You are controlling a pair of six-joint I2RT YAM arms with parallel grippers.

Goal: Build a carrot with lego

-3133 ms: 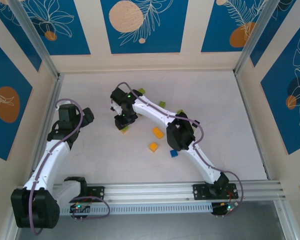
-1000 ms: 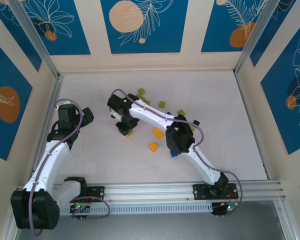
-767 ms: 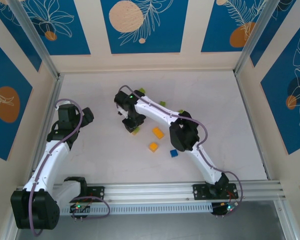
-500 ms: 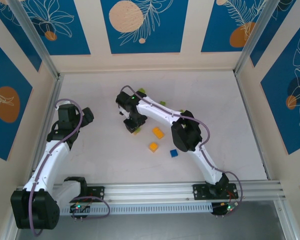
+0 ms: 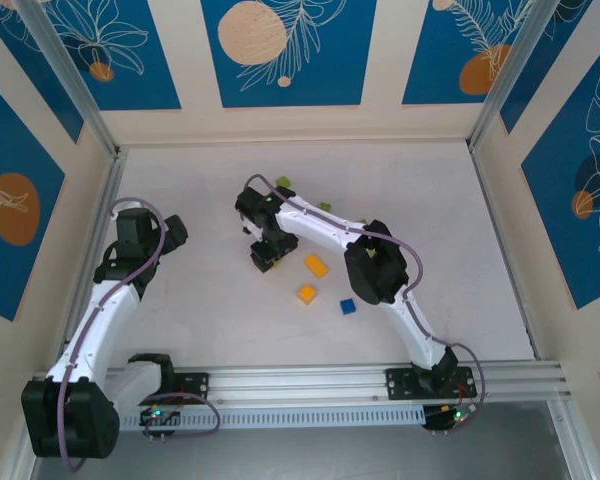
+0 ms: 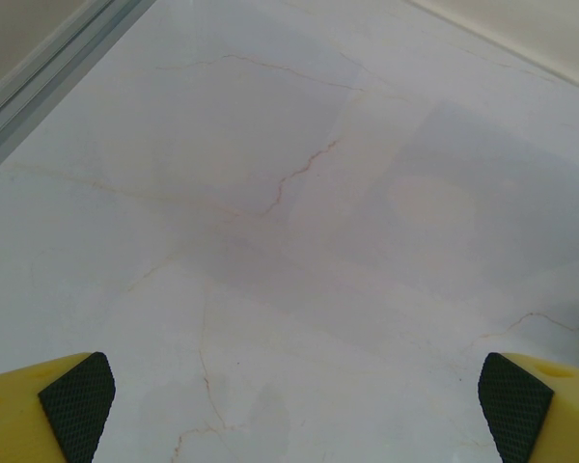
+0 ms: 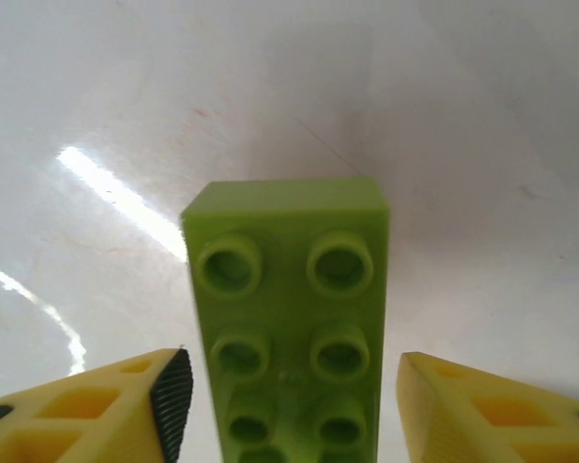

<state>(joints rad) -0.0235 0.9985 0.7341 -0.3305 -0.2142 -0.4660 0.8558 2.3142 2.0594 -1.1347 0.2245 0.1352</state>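
- Markings: any lettering on the stud tops of the lime green brick (image 7: pixel 288 289) is too blurred to read in the right wrist view.
- Count, top view: two orange bricks (image 5: pixel 317 265) (image 5: pixel 306 293), one blue brick (image 5: pixel 347 306), and three further lime green bricks (image 5: pixel 283 183) (image 5: pixel 324 207) showing at the far edge of the right arm (image 5: pixel 325 228). All lie on the white table (image 5: pixel 450 200).
- Count, right wrist view: the lime green brick shows two columns of studs, six of them clear, with more cut off by the lower edge.
- Right arm: stretched from its base at the near rail, bent at the elbow, reaching left and away to mid-table. The right gripper (image 7: pixel 289 386) has its jaws spread, one yellow finger (image 7: pixel 87 415) on each side of the lime green brick, with a narrow gap at both sides.
- Left arm (image 5: pixel 105 300): folded back along the left side of the table. The left gripper (image 6: pixel 289 395) has its jaws spread wide over bare table.
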